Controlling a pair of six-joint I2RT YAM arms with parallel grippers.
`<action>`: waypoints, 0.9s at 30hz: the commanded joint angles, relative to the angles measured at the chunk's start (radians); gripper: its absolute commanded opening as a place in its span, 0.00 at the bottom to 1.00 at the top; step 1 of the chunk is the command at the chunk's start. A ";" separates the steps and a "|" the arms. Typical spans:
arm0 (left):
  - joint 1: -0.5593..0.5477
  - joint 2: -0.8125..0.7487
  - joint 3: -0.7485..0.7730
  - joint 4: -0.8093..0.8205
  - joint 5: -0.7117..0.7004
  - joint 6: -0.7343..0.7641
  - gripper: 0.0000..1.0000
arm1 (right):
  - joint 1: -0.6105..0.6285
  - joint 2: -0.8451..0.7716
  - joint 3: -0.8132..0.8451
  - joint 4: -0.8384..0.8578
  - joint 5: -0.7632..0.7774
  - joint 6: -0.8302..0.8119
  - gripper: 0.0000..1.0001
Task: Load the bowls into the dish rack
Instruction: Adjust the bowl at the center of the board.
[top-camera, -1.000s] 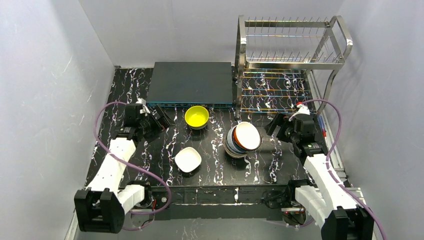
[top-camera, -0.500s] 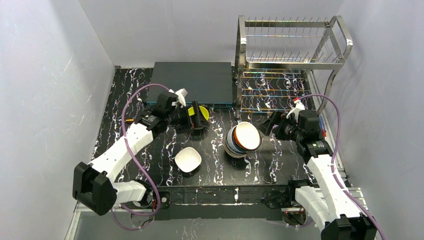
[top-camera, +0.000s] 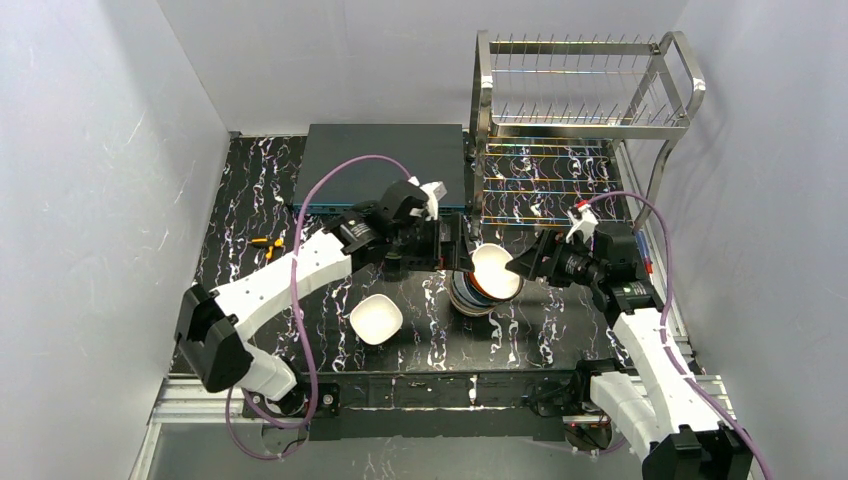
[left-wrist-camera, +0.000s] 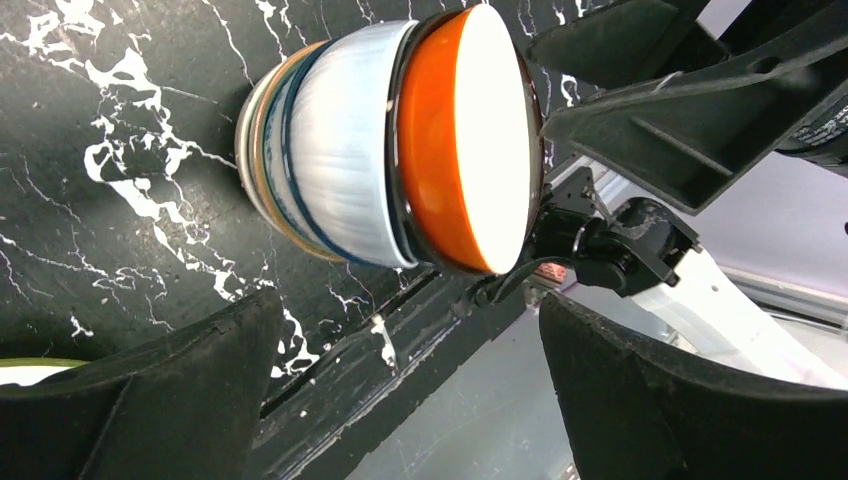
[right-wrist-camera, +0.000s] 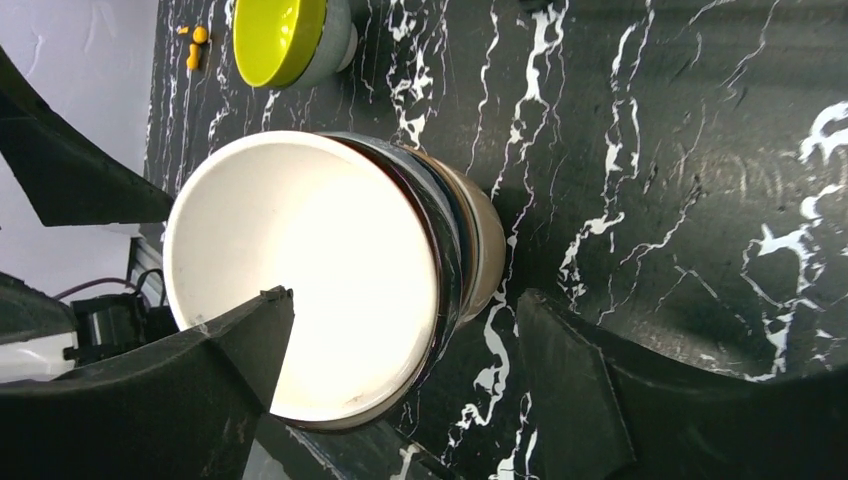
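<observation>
The left arm is reaching across the black marbled table (top-camera: 250, 190), and the left fingers (top-camera: 450, 245) are hovering spread wide just beside the stack of bowls (top-camera: 478, 290), touching nothing. In the left wrist view these fingers (left-wrist-camera: 150, 400) are framing the stack (left-wrist-camera: 330, 170) from a short way off. The orange bowl (left-wrist-camera: 440, 150) is sitting on top, white inside with a dark rim, and a white bowl with blue lines is nesting under it.

The right fingers (top-camera: 525, 266) are meeting the stack from the other side. In the right wrist view they are standing apart. One finger (right-wrist-camera: 200, 380) is lying over the white inside of the top bowl (right-wrist-camera: 300, 250), and the other is out beyond the rim, over bare table. They are straddling the rim and are not pinching it. The whole stack is leaning, its mouth tipped toward the right arm.

A single white bowl (top-camera: 376, 318) is resting near the front edge, well apart from the stack. A yellow-green bowl (right-wrist-camera: 285, 35) is sitting further back, mostly hidden under the left arm in the top view. The dish rack (top-camera: 585, 120) is standing in the far right corner behind the stack, beside a flat dark grey-blue box (top-camera: 385, 165). A small yellow-and-orange object (top-camera: 265, 242) is lying at the left.
</observation>
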 joint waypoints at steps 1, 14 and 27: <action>-0.053 0.057 0.120 -0.155 -0.132 0.058 0.98 | 0.002 0.036 -0.021 0.036 -0.059 -0.002 0.86; -0.069 0.180 0.173 -0.179 -0.069 0.054 0.98 | 0.019 0.075 -0.053 0.097 -0.128 0.031 0.59; -0.068 0.136 0.034 -0.059 -0.003 -0.026 0.92 | 0.103 0.102 -0.041 0.150 -0.118 0.079 0.48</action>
